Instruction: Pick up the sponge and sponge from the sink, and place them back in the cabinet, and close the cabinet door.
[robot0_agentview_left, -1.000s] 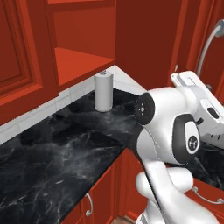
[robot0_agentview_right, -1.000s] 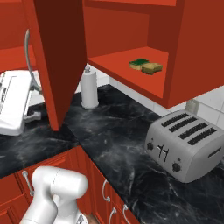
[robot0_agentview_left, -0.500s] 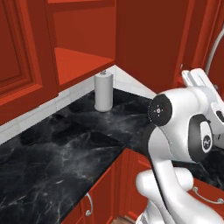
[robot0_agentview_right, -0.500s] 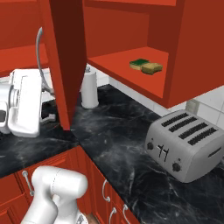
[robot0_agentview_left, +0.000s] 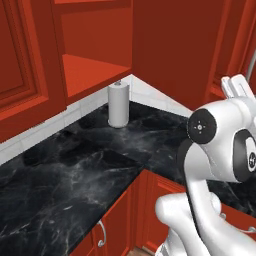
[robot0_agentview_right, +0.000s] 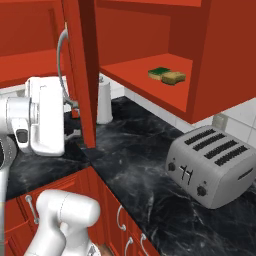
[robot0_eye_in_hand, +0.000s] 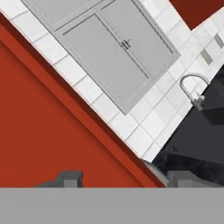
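Both sponges (robot0_agentview_right: 167, 75) already lie side by side on the cabinet shelf (robot0_agentview_right: 145, 80), so the cabinet door (robot0_agentview_right: 81, 70) is mine to handle now. It stands tall and upright, swung out edge-on over the worktop (robot0_agentview_right: 150, 165). I judge it stiff, glossy and slippery, better pushed flat on its panel than pinched. My hand (robot0_eye_in_hand: 124, 178) is at its red face; my fingertips stand wide apart.

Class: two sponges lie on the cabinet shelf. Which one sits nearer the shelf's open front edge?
The green sponge, by a little. The tan-yellow one lies toward the toaster side, while the green sponge sits beside it, no deeper in the cabinet.
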